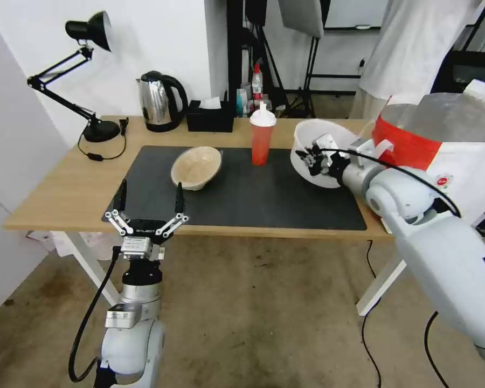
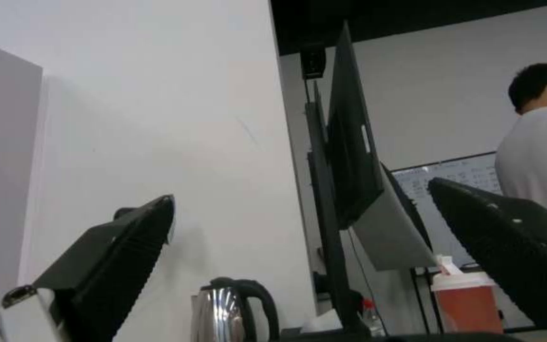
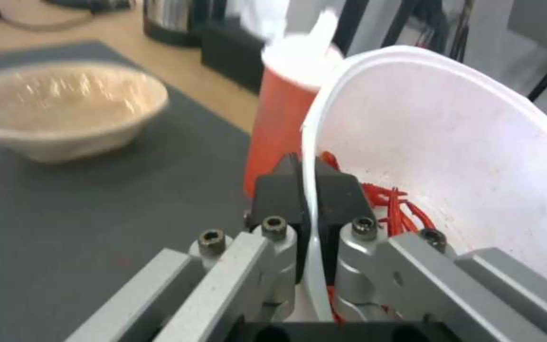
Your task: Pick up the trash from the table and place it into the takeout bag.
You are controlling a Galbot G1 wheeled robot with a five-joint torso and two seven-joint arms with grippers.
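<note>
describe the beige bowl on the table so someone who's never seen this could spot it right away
Start at the long light-wood table and its dark grey mat. On the mat's back left part, ahead of the open left claw, sits the beige paper-pulp bowl. Unlike the red cup beside it and the white bowl pinched by the right claw, it is tan, glossy and untouched.

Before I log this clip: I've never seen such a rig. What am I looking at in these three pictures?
A two-armed robot on wheels. The wide picture comes from its head; the other two from cameras on its wrists. The right claw is pinched on the rim of a tilted white bowl with red shells inside, beside the takeout bag. The left claw hangs open at the table's near edge. On the dark mat sit a beige bowl and a red cup.
</note>
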